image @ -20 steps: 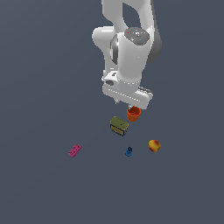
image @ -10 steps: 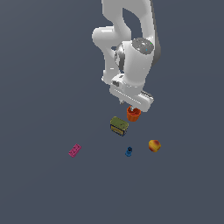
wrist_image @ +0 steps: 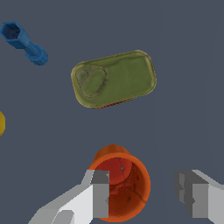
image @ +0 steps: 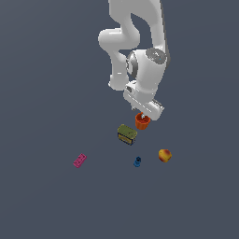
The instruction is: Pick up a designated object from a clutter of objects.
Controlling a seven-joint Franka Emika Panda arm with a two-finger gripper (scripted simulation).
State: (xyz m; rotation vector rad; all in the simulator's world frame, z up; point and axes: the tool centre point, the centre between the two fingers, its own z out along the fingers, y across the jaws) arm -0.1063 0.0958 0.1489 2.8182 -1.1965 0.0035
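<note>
Hovering claw (wrist_image: pixel 146 199) | jaws apart | over orange cup (wrist_image: pixel 124 183)

In the wrist view the yellow-red fruit (wrist_image: pixel 1 123) is cut by the edge, and a finger covers part of the orange cup (wrist_image: pixel 124 183).

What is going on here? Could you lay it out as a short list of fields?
arm: one white arm, reaching down from above
gripper: open, one finger over the cup's rim, the other off to its side
cup: orange, upright, directly under the gripper
box: olive green, beside the cup
fruit: yellow-red, apart on the exterior view's right
blue piece: small, between box and fruit
pink brick: flat, alone on the exterior view's left
grasp: not yet made
</note>
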